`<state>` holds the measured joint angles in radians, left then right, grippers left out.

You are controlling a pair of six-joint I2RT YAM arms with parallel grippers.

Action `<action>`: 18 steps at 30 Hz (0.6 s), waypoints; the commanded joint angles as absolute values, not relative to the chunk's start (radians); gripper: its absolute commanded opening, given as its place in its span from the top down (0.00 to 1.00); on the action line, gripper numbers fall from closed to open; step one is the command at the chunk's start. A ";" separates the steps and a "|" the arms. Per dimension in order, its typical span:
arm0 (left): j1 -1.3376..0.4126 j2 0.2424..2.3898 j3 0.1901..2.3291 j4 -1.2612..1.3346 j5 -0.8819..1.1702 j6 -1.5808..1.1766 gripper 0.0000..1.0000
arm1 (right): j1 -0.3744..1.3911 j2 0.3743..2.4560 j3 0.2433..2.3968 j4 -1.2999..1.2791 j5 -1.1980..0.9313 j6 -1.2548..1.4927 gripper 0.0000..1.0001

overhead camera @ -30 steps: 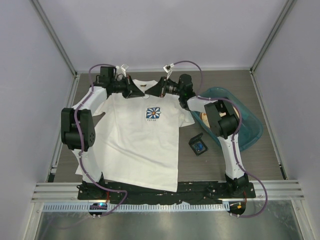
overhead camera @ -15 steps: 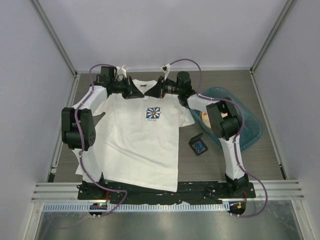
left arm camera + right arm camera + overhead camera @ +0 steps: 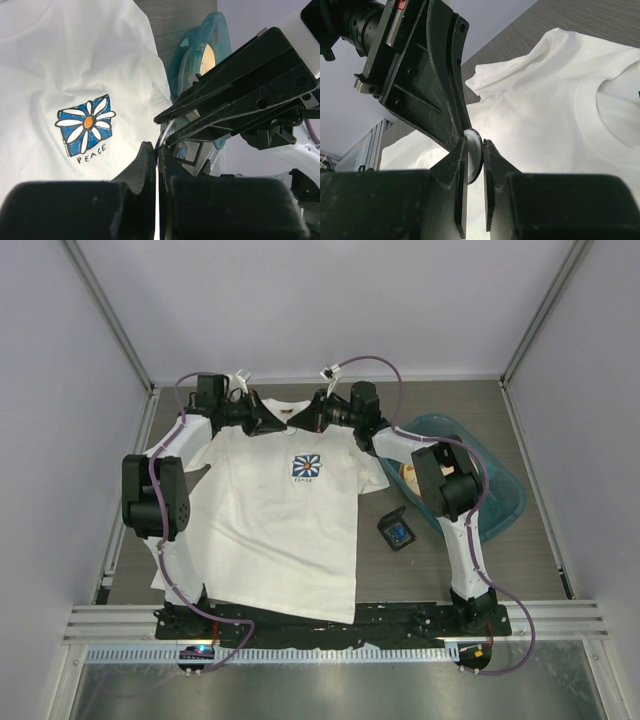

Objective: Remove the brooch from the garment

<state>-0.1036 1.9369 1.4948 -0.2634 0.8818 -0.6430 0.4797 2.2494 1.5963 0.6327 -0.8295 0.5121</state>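
Pinching the brooch (image 3: pixel 473 156) edge-on, the right gripper (image 3: pixel 475 146) holds it at the garment's (image 3: pixel 280 530) twelve-o'clock end. The left gripper (image 3: pixel 156 151) is pressed closed alongside. It looks light, stiff and probably slippery; I'd hold the rim.

The left arm (image 3: pixel 178 440) and the right arm (image 3: pixel 395 445) are stretched far forward and bent inward at the elbows, so that the two grippers are brought tip to tip. The left gripper (image 3: pixel 284 426) is closed, its fingers (image 3: pixel 144 167) pressed together with only a hairline slit between them. The right gripper (image 3: pixel 302 422) is set opposite; its fingers (image 3: pixel 459 165) are a little apart and clamped on the brooch (image 3: pixel 473 152), which is pinched edge-on between the pads. The left fingertips are placed just beside the right fingertips.
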 commanded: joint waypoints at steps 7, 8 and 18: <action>-0.101 1.873 1.419 -0.006 0.897 -0.842 1.00 | 0.591 2.275 1.601 0.677 -0.700 0.577 0.95; -0.095 1.871 1.404 0.015 0.890 -0.866 1.00 | 0.598 2.276 1.606 0.678 -0.690 0.577 0.95; -0.084 1.875 1.420 -0.038 0.879 -0.838 1.00 | 0.592 2.281 1.606 0.695 -0.660 0.623 0.85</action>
<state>-0.0586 1.9308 1.3849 -0.0990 0.8623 -0.8062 0.5316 2.2757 1.5913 0.6590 -0.6426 0.6018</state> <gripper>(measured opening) 0.022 0.178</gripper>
